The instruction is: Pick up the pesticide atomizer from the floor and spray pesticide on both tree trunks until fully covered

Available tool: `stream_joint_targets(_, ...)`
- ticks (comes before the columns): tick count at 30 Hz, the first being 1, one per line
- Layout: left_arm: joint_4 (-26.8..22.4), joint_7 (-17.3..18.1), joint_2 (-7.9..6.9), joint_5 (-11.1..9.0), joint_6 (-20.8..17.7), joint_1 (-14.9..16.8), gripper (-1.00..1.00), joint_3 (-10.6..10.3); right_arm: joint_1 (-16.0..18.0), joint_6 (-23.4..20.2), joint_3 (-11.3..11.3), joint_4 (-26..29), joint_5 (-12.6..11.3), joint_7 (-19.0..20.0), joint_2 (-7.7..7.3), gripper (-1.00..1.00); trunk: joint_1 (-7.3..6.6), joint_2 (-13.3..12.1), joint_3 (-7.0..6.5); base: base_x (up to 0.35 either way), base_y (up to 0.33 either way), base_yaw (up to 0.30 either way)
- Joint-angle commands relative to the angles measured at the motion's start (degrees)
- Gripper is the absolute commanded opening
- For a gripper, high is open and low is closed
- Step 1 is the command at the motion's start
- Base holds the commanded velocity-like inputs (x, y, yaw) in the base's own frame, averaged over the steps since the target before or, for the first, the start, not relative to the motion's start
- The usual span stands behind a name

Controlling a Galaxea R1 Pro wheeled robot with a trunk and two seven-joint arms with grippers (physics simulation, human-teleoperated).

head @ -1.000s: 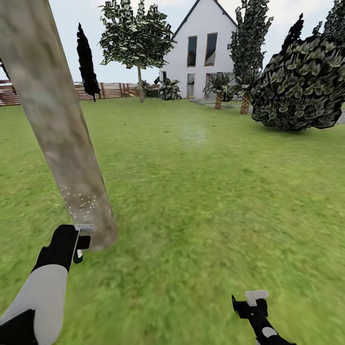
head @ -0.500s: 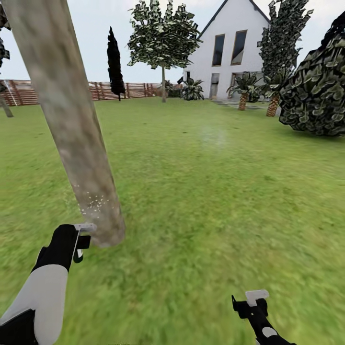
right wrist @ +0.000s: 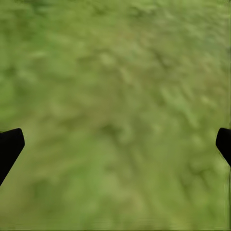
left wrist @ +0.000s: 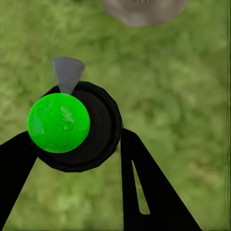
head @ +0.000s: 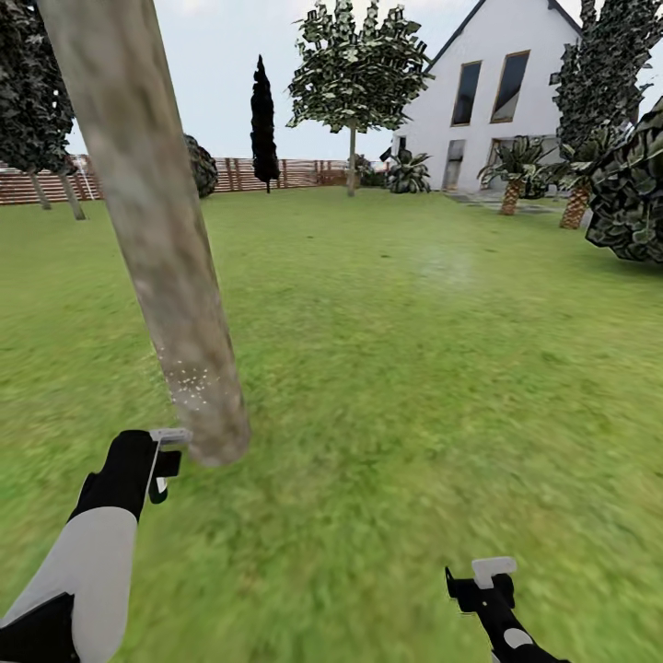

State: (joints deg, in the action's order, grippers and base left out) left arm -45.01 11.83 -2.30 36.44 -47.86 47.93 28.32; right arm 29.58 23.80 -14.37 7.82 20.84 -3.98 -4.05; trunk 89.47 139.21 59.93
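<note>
The near tree trunk [head: 157,239], thick and mottled grey-brown, leans across the left of the head view, with white specks [head: 189,382] low on it. My left gripper [head: 163,458] is shut on the pesticide atomizer [head: 169,436] just beside the trunk's base. In the left wrist view the atomizer [left wrist: 58,122] has a green round cap on a black body. Its grey nozzle [left wrist: 67,72] points toward the trunk base [left wrist: 144,9]. A second tree [head: 352,157] with a blocky dark-green crown stands far back by the fence. My right gripper [head: 488,578] is open over grass [right wrist: 115,96].
Lawn [head: 414,387] spreads ahead and to the right. A brown slat fence [head: 239,173] runs along the back, beside a near-black cypress [head: 264,120]. A white house [head: 516,83], short palms [head: 511,175] and a dark bush [head: 635,193] stand at the right.
The whole picture has slid to the right, so the camera has turned left. More trees and fence now show at the left. Both arms keep their places in the view.
</note>
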Motion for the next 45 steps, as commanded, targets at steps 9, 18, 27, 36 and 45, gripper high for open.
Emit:
stream_joint_targets(9,-0.08,0.55,-0.07,0.73,-0.21,0.06,-1.0,0.19,0.04,0.19,-0.31,-0.09,0.69,-0.24,0.01,1.0,0.01,0.02,0.05,0.171,-0.251,0.003)
stream_joint_targets(18,-0.08,0.54,-0.08,0.72,-0.21,0.05,-1.0,0.21,0.04,0.19,-0.31,-0.09,0.61,-0.24,0.01,1.0,0.01,0.02,0.05,0.165,-0.251,0.216)
stream_joint_targets(27,-0.16,1.04,1.05,0.63,-0.99,2.25,-1.0,-0.17,0.04,0.19,-0.31,-0.09,0.61,-0.24,0.01,1.0,0.01,0.02,0.05,0.07,-0.084,0.278)
stream_joint_targets(36,-2.33,1.53,1.39,0.52,-5.57,7.79,-1.0,-2.82,0.04,0.19,-0.31,-0.09,0.61,-0.24,0.01,1.0,0.01,0.02,0.05,0.0,0.0,0.207)
stream_joint_targets(45,-2.45,1.53,1.37,0.56,-5.58,7.81,-1.0,-3.27,0.04,0.19,-0.31,-0.09,0.61,-0.32,0.0,1.0,0.01,0.02,0.05,0.113,-0.212,0.002)
